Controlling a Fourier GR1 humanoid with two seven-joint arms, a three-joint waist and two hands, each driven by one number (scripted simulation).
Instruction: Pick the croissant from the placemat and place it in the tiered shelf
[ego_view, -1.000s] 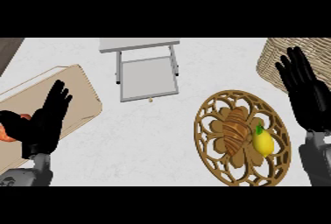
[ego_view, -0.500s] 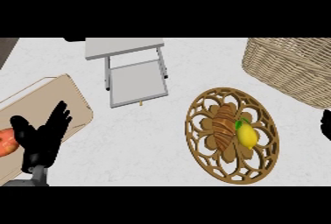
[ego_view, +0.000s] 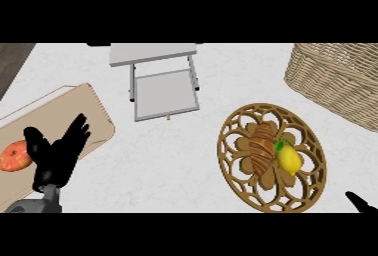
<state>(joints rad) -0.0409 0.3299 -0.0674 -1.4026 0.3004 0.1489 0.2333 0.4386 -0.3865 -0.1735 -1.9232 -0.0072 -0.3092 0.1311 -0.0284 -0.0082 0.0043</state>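
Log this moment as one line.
croissant: on placemat, untouched | tiered shelf: without croissant | left hand: open, lower left | right hand: barely visible, lower right

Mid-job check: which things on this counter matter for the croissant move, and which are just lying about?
For the job:
croissant
round placemat under it
tiered shelf

Lying about:
lemon, beside the croissant on the placemat
wicker basket
cutting board
red fruit on the board
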